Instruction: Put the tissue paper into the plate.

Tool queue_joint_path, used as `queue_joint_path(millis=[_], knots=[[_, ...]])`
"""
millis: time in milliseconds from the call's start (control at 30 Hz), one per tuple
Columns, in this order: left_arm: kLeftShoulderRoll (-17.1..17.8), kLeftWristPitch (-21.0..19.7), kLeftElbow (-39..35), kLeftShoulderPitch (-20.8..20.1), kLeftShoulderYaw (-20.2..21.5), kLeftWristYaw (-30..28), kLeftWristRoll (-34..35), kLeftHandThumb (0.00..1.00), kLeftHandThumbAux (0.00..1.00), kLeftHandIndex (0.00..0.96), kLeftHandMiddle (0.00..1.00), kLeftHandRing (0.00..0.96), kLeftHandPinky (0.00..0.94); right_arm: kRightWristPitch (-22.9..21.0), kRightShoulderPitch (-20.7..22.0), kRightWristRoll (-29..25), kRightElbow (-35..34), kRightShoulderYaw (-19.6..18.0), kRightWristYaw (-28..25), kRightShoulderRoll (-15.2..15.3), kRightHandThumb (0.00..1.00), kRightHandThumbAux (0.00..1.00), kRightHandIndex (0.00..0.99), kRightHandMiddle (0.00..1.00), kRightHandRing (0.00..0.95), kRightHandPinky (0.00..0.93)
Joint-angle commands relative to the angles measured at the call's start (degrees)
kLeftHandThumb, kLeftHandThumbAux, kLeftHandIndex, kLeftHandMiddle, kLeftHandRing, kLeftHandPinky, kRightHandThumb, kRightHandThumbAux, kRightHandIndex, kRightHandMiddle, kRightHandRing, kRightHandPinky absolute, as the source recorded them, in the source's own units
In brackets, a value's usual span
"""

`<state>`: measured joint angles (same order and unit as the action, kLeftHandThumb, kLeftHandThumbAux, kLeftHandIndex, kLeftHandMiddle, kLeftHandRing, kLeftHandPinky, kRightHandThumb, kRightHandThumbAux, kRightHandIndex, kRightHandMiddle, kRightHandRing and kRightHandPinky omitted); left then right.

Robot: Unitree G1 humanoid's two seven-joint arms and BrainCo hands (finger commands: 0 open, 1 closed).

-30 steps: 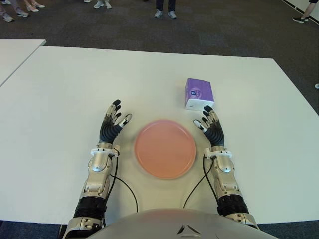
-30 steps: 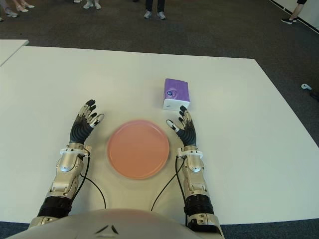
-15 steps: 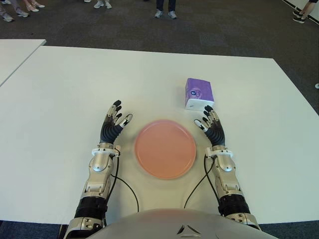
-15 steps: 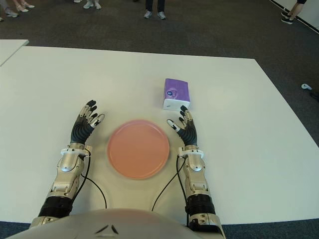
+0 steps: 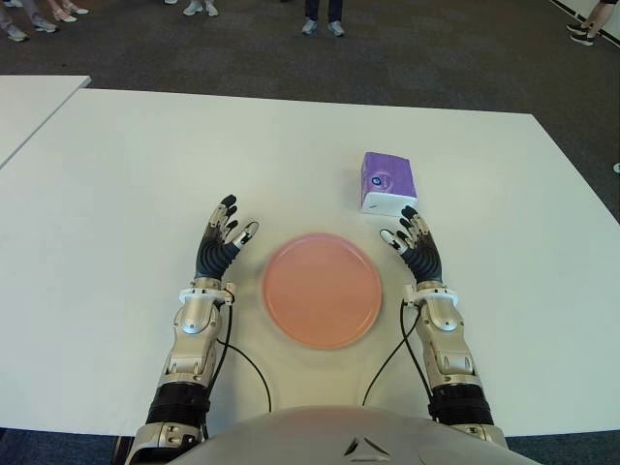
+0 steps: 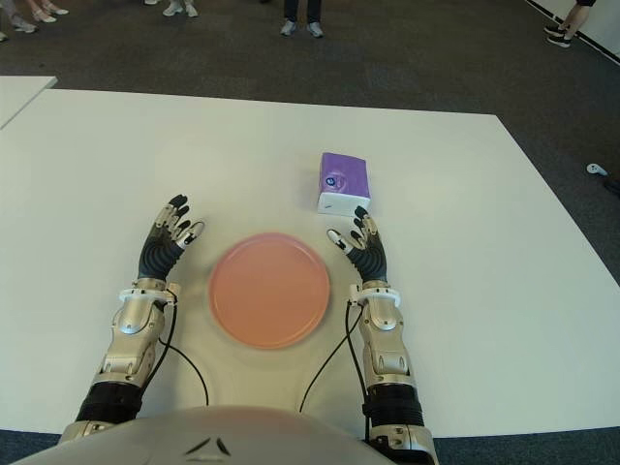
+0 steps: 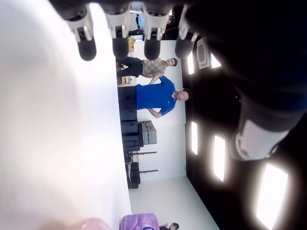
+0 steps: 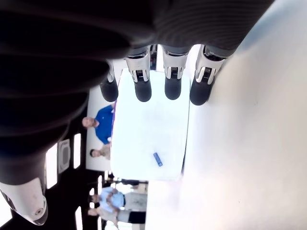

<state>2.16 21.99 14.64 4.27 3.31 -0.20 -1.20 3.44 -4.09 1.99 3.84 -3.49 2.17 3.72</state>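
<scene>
White table [image 5: 145, 174] on dark carpet [image 5: 436, 58], plate [image 5: 321, 289] between both empty, open robot hands, tissue pack [image 5: 387, 181] beyond.

table [image 5: 145, 165]: white, wide, fills most of the eye views
second table [image 5: 29, 102]: white, its corner shows at the robot's far left, set apart from the main one by a narrow gap
floor [image 5: 436, 58]: dark grey carpet beyond the far edge
shoes [image 5: 320, 27]: several pairs of feet stand along the far side of the room
people [image 7: 158, 98]: one in a blue shirt, another just beside, seen in the left wrist view
</scene>
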Motion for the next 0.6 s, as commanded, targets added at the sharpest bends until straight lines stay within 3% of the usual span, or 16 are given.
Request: queue_joint_path(millis=[33,133,333,467,600], knots=[[-0.49,-0.11,0.6,0.39,-0.16,0.88,-0.42,0.0,0.583,0.0,0.0,0.0,0.0,-4.48,-2.42,0.6,-7.29,-1.36,0.73,1.02,0.092,0.646,0.0,0.0,0.0,0.0],[-0.52,0.37,1.01,0.24,-0.18,0.91,-0.56,0.0,0.581,0.0,0.0,0.0,0.0,-7.03,-2.25,0.85,-13.53,-2.46,0.68,2.05,0.107,0.649,0.0,0.0,0.0,0.0],[-0.35,1.53,1.83,0.17,-0.2,0.75,-0.78,0.0,0.573,0.0,0.0,0.0,0.0,-5.57,-1.53,2.53,-17.73,-3.55,1.55,3.44,0.127,0.648,0.0,0.0,0.0,0.0],[-0.4,2.08,2.46,0.01,-0.12,0.59,-0.72,0.0,0.57,0.0,0.0,0.0,0.0,-6.82,2.66,4.08,-20.48,-5.78,1.99,6.53,0.126,0.636,0.0,0.0,0.0,0.0],[-0.3,2.63,3.04,-0.11,-0.01,0.19,-0.36,0.0,0.567,0.0,0.0,0.0,0.0,-11.78,6.75,8.13,-25.79,-6.56,1.35,10.55,0.12,0.624,0.0,0.0,0.0,0.0]])
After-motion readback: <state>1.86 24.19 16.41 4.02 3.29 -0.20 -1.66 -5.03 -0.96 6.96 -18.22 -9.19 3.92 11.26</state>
